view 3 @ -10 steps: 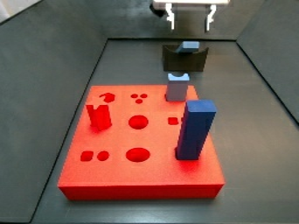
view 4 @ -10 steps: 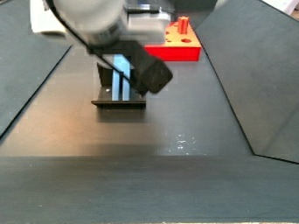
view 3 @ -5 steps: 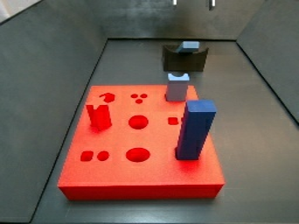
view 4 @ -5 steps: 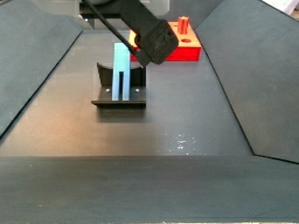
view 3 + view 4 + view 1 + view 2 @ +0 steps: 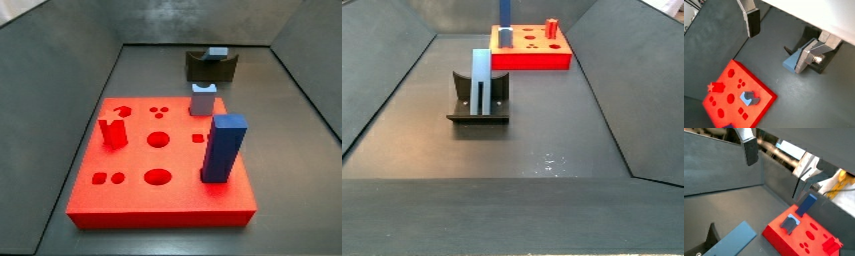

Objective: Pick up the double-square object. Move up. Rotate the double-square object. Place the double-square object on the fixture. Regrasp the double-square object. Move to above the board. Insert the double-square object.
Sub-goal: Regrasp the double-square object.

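**Bar parked on the fixture, claw lifted clear before the regrasp**

Reading a side view from left to right: on the left part of the red board (image 5: 158, 150) stands a small red upright piece (image 5: 114, 132) among round and paired holes. Nearer the middle a short pale grey peg (image 5: 203, 100) stands at the board's far edge, and to the right the tall dark blue block (image 5: 223, 149) rises from the board's near right area. Behind the board, on the dark floor, sits the fixture (image 5: 210, 68) with the double-square object (image 5: 217, 52) poking out of its top.

In another side view the pale blue bar leans at a slant in the fixture's notch, well apart from the board behind it. No arm shows in either side view.

The claw (image 5: 784, 35) appears only in the wrist views, high above the floor. Its two silver fingers (image 5: 752, 20) are spread wide with nothing between them; in a wrist view the bar and fixture lie far below, past one finger, not gripped.

As I judge it, the placing on the fixture is done and the regrasp is the step in hand. The next move calls for bringing the spread claw down over the bar, fingers either side of it, squared to its flat faces, and closing without knocking it out of the notch. After that come the carry to above the board and the insertion.
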Tool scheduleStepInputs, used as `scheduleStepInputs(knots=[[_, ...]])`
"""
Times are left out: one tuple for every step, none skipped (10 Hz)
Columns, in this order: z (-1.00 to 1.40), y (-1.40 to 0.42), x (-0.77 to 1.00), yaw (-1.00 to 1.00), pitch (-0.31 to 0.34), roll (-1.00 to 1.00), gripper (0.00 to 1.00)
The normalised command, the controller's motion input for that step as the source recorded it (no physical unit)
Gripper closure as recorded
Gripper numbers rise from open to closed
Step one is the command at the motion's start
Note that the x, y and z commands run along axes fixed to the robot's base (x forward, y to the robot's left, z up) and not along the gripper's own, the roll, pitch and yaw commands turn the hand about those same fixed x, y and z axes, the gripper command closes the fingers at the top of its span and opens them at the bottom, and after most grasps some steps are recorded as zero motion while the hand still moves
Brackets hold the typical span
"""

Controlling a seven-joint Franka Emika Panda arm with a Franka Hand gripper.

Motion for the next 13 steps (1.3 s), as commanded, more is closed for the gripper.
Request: scheduleStepInputs(knots=[[0.02,-0.40,-0.03,0.03,0.028,1.00,0.00],[0.02,-0.19,-0.02,0.03,0.027,1.00,0.00],[0.04,-0.01,-0.03,0.03,0.026,1.00,0.00],[0.01,-0.01,-0.02,0.03,0.020,1.00,0.00],[0.01,-0.02,-0.02,0.03,0.019,1.00,0.00],[0.02,-0.02,-0.02,0.03,0.014,1.00,0.00],[0.01,-0.02,-0.01,0.03,0.012,1.00,0.00],[0.01,-0.02,0.00,0.03,0.009,1.00,0.00],[0.01,-0.02,0.00,0.04,0.009,1.00,0.00],[0.01,-0.02,0.00,0.04,0.015,1.00,0.00],[0.01,-0.02,0.00,0.04,0.019,1.00,0.00],[0.01,-0.02,0.02,0.04,0.027,1.00,0.00],[0.00,-0.02,0.03,0.04,0.036,1.00,0.00]])
